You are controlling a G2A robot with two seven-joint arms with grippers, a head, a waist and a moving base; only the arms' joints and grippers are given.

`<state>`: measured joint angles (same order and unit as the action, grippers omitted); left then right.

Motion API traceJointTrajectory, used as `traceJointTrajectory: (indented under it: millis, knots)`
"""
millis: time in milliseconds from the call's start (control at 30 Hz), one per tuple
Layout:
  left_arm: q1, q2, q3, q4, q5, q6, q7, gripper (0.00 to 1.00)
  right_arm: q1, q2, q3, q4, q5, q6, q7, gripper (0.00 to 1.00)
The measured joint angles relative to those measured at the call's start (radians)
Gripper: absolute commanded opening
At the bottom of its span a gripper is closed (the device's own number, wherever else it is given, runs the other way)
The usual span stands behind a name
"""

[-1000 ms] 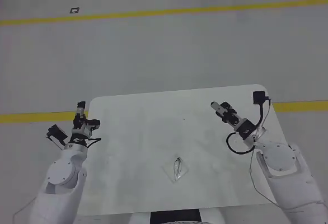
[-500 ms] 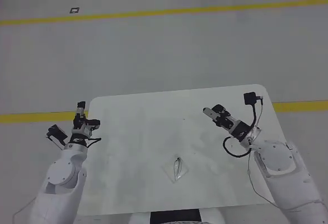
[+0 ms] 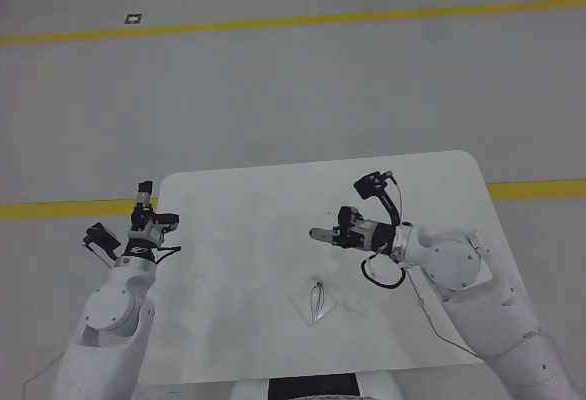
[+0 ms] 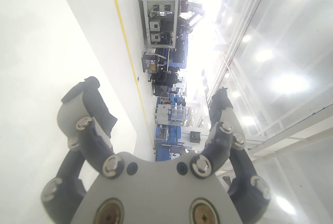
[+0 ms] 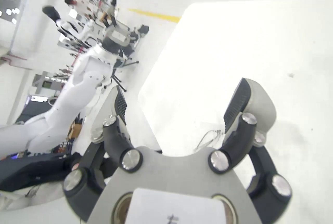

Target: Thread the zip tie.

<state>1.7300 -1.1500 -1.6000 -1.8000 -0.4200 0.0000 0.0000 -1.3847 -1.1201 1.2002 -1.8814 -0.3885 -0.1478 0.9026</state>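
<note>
The zip tie (image 3: 318,300) is a thin dark loop lying flat near the front middle of the white table (image 3: 233,210), seemingly on a small clear sheet. My right gripper (image 3: 321,236) hangs over the table's middle, a little beyond the tie, pointing toward the left side. In the right wrist view the right gripper (image 5: 179,100) is open and empty, with the zip tie (image 5: 210,136) lying just behind one finger. My left gripper (image 3: 153,203) is at the table's left edge, raised; the left wrist view shows the left gripper (image 4: 153,97) open with nothing in it.
The table's rounded far-left corner (image 3: 173,180) is beside the left arm. A yellow floor line (image 3: 33,210) runs past both sides of the table. The left arm (image 5: 85,71) appears far off in the right wrist view.
My right arm has swung from the table's far right corner toward the middle, turning its gripper leftward and closer to the zip tie. The left arm and the tie have stayed put.
</note>
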Motion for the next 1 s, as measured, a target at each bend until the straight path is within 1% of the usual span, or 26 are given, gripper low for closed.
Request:
traceJointTrajectory:
  millis: [67, 100, 233, 433, 500, 533, 567, 600, 667, 767, 867, 1000]
  knots:
    - [0.000, 0.000, 0.000, 0.000, 0.000, 0.000, 0.000, 1.00, 0.005, 0.004, -0.014, -0.007, -0.011, -0.040, 0.089, 1.00]
    - [0.000, 0.000, 0.000, 0.000, 0.000, 0.000, 0.000, 1.00, 0.005, 0.004, -0.015, -0.008, -0.012, -0.046, 0.107, 1.00]
    - [0.000, 0.000, 0.000, 0.000, 0.000, 0.000, 0.000, 1.00, 0.005, 0.004, -0.014, -0.008, -0.011, -0.042, 0.079, 1.00]
    - [0.000, 0.000, 0.000, 0.000, 0.000, 0.000, 0.000, 1.00, 0.009, 0.005, -0.018, -0.012, -0.015, -0.046, 0.083, 1.00]
    - [0.000, 0.000, 0.000, 0.000, 0.000, 0.000, 0.000, 1.00, 0.040, 0.007, -0.065, -0.041, -0.067, -0.071, 0.146, 1.00]
    - [0.000, 0.000, 0.000, 0.000, 0.000, 0.000, 0.000, 1.00, 0.056, 0.007, -0.091, -0.049, -0.095, -0.069, 0.195, 1.00]
    - [0.000, 0.000, 0.000, 0.000, 0.000, 0.000, 0.000, 1.00, 0.077, 0.005, -0.122, -0.055, -0.117, -0.054, 0.260, 1.00]
    - [0.000, 0.000, 0.000, 0.000, 0.000, 0.000, 0.000, 1.00, 0.092, 0.004, -0.144, -0.056, -0.124, -0.043, 0.302, 1.00]
    - [0.000, 0.000, 0.000, 0.000, 0.000, 0.000, 0.000, 1.00, 0.126, 0.000, -0.189, -0.055, -0.132, -0.019, 0.374, 1.00]
    - [0.000, 0.000, 0.000, 0.000, 0.000, 0.000, 0.000, 1.00, 0.173, -0.007, -0.252, -0.049, -0.159, 0.015, 0.450, 1.00]
    - [0.000, 0.000, 0.000, 0.000, 0.000, 0.000, 0.000, 1.00, 0.201, -0.013, -0.300, -0.054, -0.152, 0.028, 0.488, 1.00]
    - [0.000, 0.000, 0.000, 0.000, 0.000, 0.000, 0.000, 1.00, 0.201, -0.013, -0.299, -0.054, -0.149, 0.027, 0.488, 1.00]
